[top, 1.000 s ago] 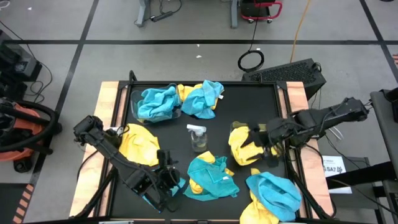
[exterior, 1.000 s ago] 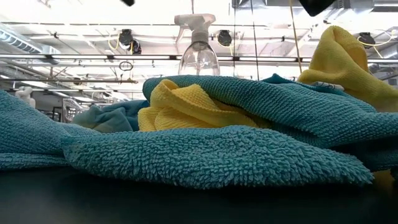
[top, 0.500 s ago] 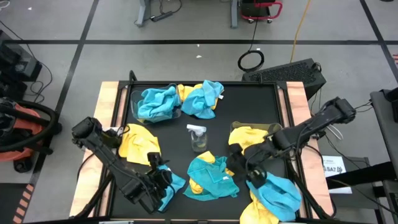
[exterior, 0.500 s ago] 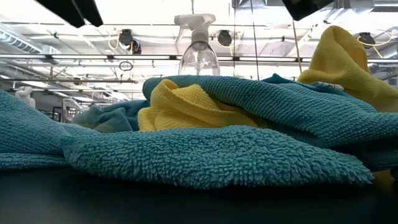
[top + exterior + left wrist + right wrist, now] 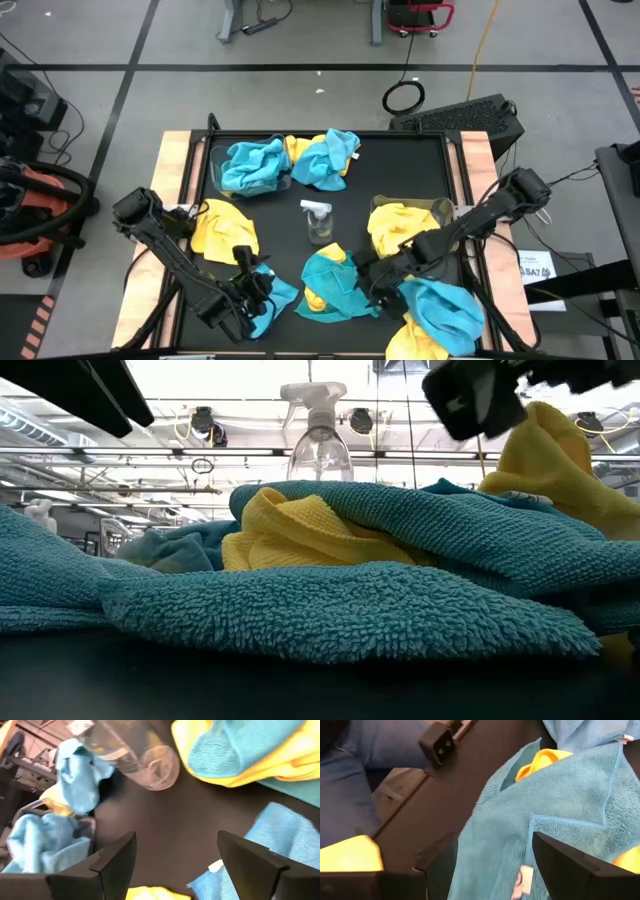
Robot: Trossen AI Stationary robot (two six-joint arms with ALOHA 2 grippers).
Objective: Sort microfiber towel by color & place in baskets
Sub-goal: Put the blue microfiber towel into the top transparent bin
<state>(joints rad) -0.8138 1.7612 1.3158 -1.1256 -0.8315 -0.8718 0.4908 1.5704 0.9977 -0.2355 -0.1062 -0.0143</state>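
Turquoise and yellow towels lie scattered on the black table. A turquoise towel folded over a yellow one forms the middle pile (image 5: 338, 285) (image 5: 555, 805). My right gripper (image 5: 368, 278) (image 5: 495, 840) hangs open just over that pile's right edge. My left gripper (image 5: 255, 283) (image 5: 175, 837) is open above bare table, with a blue towel (image 5: 272, 300) (image 5: 280, 840) beside one finger. The left basket (image 5: 213, 160) holds blue towels (image 5: 250, 165). The right basket (image 5: 441, 206) holds a yellow towel (image 5: 400, 225).
A clear spray bottle (image 5: 318, 220) (image 5: 145, 760) stands mid-table. A blue-and-yellow heap (image 5: 322, 158) lies beside the left basket, a yellow towel (image 5: 222, 232) at the left edge, and a blue towel over a yellow one (image 5: 445, 312) at the near right corner.
My right gripper has swung from the yellow towel at the right basket toward the near left, down over the middle pile; the yellow towel stays in the basket. My left gripper has drawn back a little toward the left, uncovering the blue towel beside it.
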